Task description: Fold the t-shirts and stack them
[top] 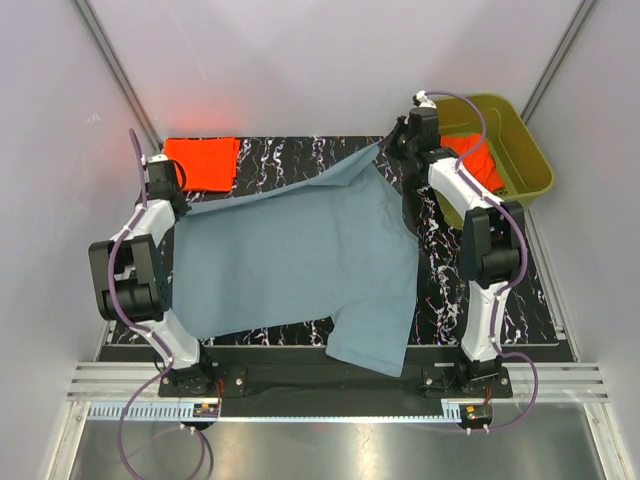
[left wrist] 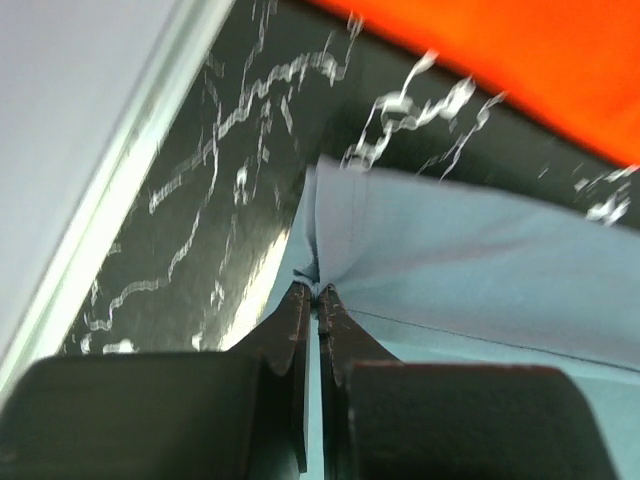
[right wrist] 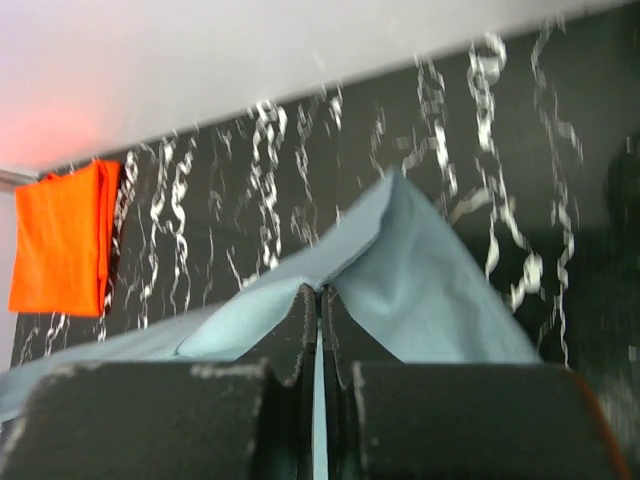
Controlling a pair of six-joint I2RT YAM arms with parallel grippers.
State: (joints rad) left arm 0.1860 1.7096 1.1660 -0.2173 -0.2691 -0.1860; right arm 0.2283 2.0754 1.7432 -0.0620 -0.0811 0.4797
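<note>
- left gripper (left wrist: 316, 292) pinches blue-grey t-shirt (top: 300, 250) edge; thin bite, may slip under tension.
- right gripper (right wrist: 319, 291) pinches raised corner; uneven pulling likely skews the fold.

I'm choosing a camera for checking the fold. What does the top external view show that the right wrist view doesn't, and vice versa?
Only top external: the olive-green tub holding an orange-red shirt, and the blue-grey shirt's sleeve hanging over the table's near edge. Only right wrist: the right gripper seen shut on that shirt's raised edge. Both: the blue-grey shirt, the folded orange-red shirt at far left, the marbled table.
</note>
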